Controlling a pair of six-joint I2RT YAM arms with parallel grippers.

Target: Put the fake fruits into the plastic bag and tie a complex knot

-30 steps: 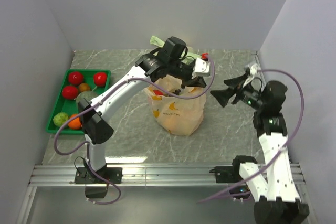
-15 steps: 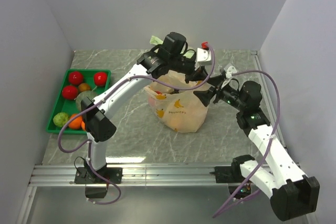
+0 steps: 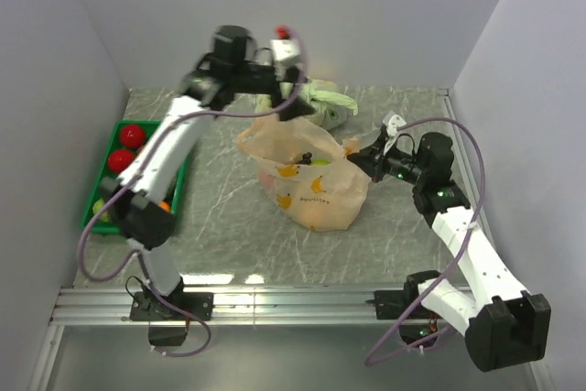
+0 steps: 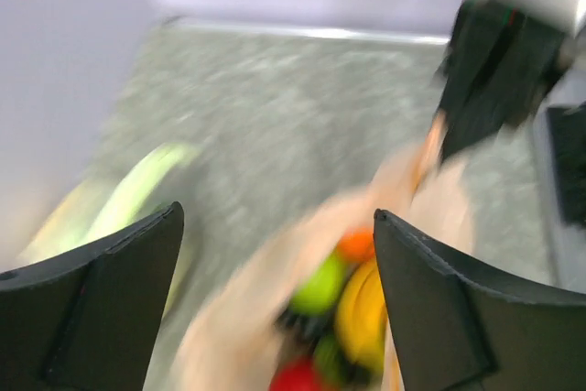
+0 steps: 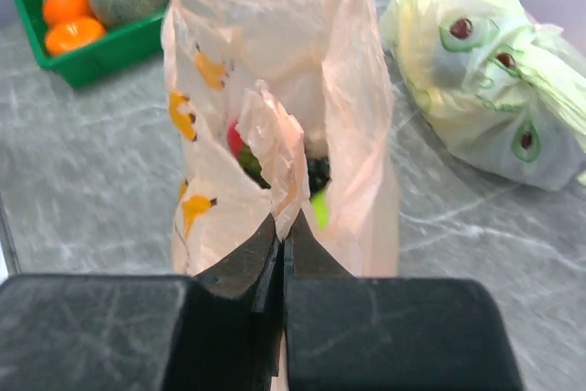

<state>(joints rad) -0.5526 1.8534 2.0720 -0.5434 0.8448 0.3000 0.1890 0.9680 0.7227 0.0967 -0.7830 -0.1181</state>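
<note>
Grey marbled table is sitting between pale walls; right gripper is pinching the plastic bag, left gripper is gaping wide

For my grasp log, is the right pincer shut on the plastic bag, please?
Yes, the right pincer pinches a fold of the plastic bag at its rim.

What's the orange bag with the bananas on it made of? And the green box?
The peach bag looks like thin, see-through plastic film: it crinkles, and the fruits inside show through it. The green tray looks like hard, smooth plastic, probably moulded: straight walls, even colour.
</note>
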